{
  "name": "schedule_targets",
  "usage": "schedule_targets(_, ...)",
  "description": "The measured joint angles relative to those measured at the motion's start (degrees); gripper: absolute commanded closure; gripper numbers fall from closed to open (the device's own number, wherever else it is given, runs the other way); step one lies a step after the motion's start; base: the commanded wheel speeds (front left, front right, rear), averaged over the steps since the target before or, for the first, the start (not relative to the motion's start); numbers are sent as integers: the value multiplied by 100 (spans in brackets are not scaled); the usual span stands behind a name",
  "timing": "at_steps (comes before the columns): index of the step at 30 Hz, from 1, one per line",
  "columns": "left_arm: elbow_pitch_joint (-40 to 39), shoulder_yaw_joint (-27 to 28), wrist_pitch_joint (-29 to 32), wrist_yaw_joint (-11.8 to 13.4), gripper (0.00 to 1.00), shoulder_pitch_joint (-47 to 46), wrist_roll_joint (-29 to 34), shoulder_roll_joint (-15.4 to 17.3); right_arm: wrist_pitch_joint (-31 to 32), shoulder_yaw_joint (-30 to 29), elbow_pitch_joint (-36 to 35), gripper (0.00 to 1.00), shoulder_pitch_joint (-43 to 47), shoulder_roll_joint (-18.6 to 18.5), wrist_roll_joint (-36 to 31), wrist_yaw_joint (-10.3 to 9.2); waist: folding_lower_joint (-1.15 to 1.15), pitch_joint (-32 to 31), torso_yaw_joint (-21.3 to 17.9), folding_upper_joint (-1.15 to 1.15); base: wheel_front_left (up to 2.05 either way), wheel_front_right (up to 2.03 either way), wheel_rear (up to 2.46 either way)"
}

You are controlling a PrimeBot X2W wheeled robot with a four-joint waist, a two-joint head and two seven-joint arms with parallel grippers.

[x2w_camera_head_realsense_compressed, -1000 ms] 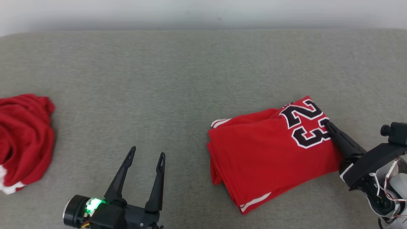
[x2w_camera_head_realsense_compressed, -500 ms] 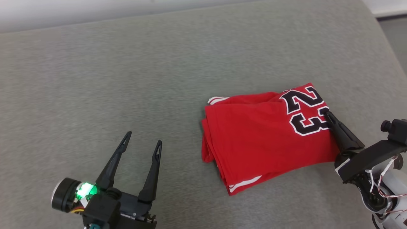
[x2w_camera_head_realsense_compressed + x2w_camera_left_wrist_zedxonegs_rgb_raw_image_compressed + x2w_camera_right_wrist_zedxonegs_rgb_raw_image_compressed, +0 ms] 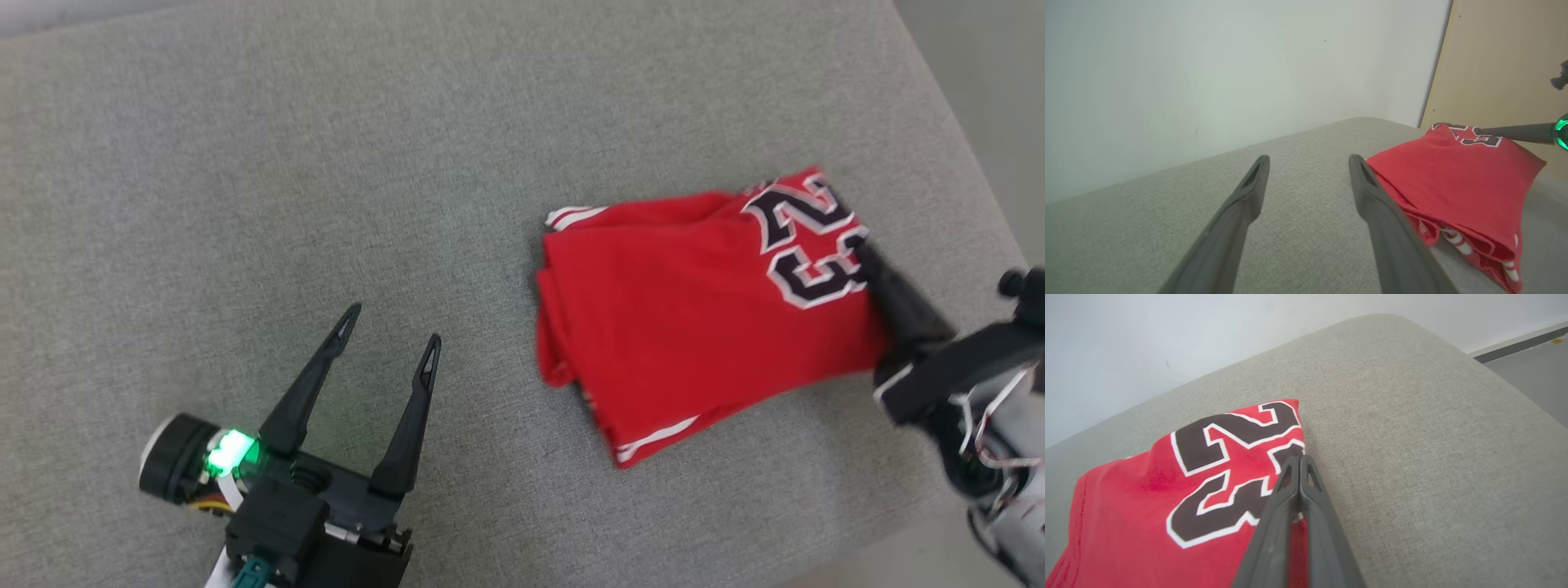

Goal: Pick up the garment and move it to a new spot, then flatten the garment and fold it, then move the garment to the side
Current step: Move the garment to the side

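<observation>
The garment (image 3: 694, 327) is a red jersey with a black and white 23, folded into a flat stack on the grey cushion (image 3: 326, 163). My right gripper (image 3: 861, 249) reaches in from the right. It is shut on the garment's right edge beside the number, as the right wrist view shows (image 3: 1298, 457) over the garment (image 3: 1147, 506). My left gripper (image 3: 393, 324) stands open at the lower left, a short way from the stack's left edge. In the left wrist view its fingers (image 3: 1309, 160) hold nothing, and the garment (image 3: 1453, 179) lies just to their right.
The cushion's right edge (image 3: 971, 180) runs to the right of the garment, with pale floor (image 3: 996, 82) beyond it. A white wall (image 3: 1208, 81) backs the cushion. Bare grey fabric stretches left and behind the garment.
The head view has swung to the right, and a crumpled red heap at the far left has left it. The garment has stayed at my right gripper's tips and now lies nearer the cushion's right edge.
</observation>
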Motion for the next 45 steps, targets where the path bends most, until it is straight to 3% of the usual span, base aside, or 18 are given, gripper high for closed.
schedule_targets(19,-757,-190,0,-26,0,-977,-370,94,-8,-2096,1485,100,-1481,-439,-1486,0,1,1067,331,0,0,0,0)
schedule_targets(32,-893,-252,0,-26,0,-1139,-346,281,-8,-3189,2601,100,-1895,-474,-2887,0,0,1549,545,0,0,0,0)
schedule_targets(37,-903,-269,0,-26,0,-1191,-338,320,-8,-3632,3087,100,-2153,-302,-3533,0,0,1595,594,0,0,0,0)
schedule_targets(38,-900,-286,0,-26,0,-1196,-334,318,-8,-3723,3156,94,-2190,-247,-3691,0,1,1586,603,1,0,0,0)
schedule_targets(39,-891,-305,0,-26,0,-1202,-326,313,-8,-3824,3205,35,-2219,-201,-3843,0,0,1570,613,1,0,0,0)
schedule_targets(40,-884,-323,0,-26,0,-1211,-313,307,-8,-3941,3220,0,-2246,-162,-4011,0,0,1546,624,1,0,0,0)
schedule_targets(43,-856,-342,0,-13,0,-1213,-302,266,-10,-4434,3025,0,-2248,-63,-4657,0,0,1438,663,0,0,0,0)
schedule_targets(45,-821,-334,0,21,0,-1179,-305,210,-23,-4669,2662,0,-2021,241,-5427,0,-1,1275,706,0,0,0,0)
